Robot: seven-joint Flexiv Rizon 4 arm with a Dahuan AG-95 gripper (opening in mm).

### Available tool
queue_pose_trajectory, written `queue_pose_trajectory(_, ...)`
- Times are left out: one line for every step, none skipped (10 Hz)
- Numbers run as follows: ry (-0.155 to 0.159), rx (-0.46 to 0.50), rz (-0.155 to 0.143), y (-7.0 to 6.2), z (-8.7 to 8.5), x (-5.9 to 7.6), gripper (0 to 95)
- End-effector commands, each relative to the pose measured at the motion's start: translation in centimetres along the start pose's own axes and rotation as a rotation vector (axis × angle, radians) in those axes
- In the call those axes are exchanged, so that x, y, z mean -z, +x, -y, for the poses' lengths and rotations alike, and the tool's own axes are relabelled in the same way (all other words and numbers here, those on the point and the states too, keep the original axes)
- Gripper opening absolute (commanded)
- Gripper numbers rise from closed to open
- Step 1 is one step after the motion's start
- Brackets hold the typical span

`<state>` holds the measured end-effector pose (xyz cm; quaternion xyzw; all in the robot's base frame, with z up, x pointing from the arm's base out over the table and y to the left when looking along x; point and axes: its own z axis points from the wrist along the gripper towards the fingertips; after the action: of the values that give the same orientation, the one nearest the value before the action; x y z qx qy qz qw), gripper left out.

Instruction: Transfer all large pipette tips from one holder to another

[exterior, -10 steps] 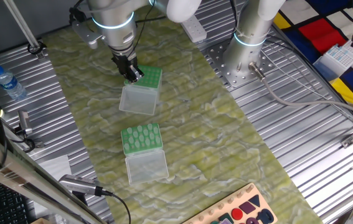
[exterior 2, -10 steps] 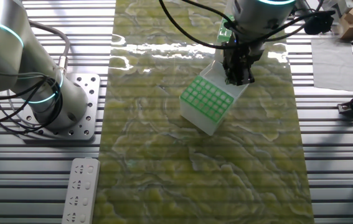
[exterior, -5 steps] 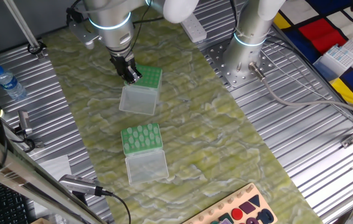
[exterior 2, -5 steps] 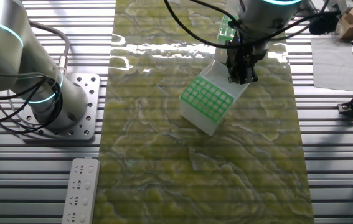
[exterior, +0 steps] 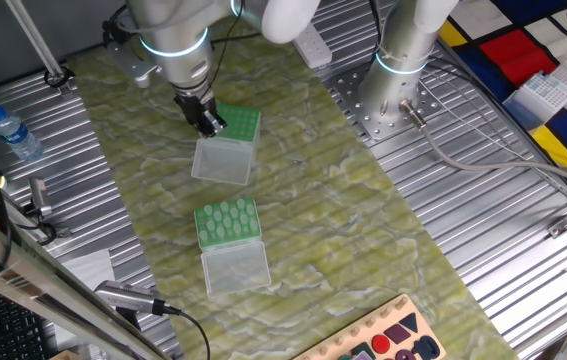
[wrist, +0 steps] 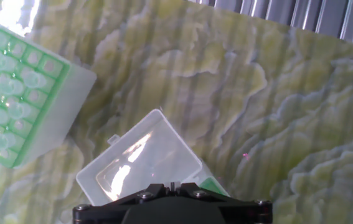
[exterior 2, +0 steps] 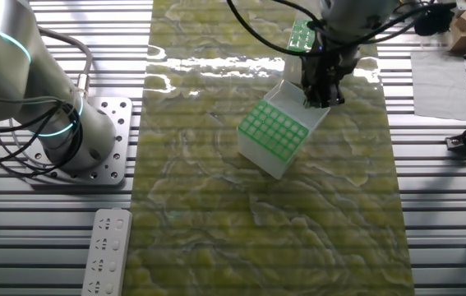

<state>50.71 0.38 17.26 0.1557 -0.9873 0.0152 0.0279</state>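
Note:
My gripper (exterior: 209,124) (exterior 2: 318,100) hangs just above the far green-topped holder (exterior: 240,124) (exterior 2: 274,131), near its front left corner, by the lid. In the hand view the fingers (wrist: 172,185) stand pressed close together with nothing to be seen between them. Below lie this holder's clear open lid (wrist: 139,165) and one green corner (wrist: 215,185). The other holder (exterior: 227,222) (wrist: 11,93) stands nearer the front, with several whitish tips in its holes.
A second arm's base (exterior: 403,70) (exterior 2: 68,123) is bolted beside the green mat. A water bottle (exterior: 13,133) lies at the left, a board with coloured shapes (exterior: 383,340) sits at the front edge, and a white power strip (exterior 2: 108,251) lies on the slats.
The gripper has kept its height over the far holder's top and drifted slightly sideways. Both holders and their lids have stayed put.

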Motion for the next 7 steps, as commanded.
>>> queue_pose_trajectory(-0.028,0.081,0.034,-0.1,0.0,-0.1,0.0)
queue_pose_trajectory(-0.041,0.070,0.045,-0.1,0.0,-0.1,0.0)
queue_pose_trajectory(-0.047,0.056,0.044,-0.1,0.0,-0.1,0.0)
queue_pose_trajectory(-0.049,0.046,0.040,-0.1,0.0,-0.1,0.0)
queue_pose_trajectory(-0.045,0.032,0.034,-0.1,0.0,-0.1,0.0)
queue_pose_trajectory(-0.039,0.006,0.023,-2.0,-1.1,0.5,0.0)
queue_pose_trajectory(-0.035,-0.014,0.016,-4.3,-2.8,0.9,0.0)
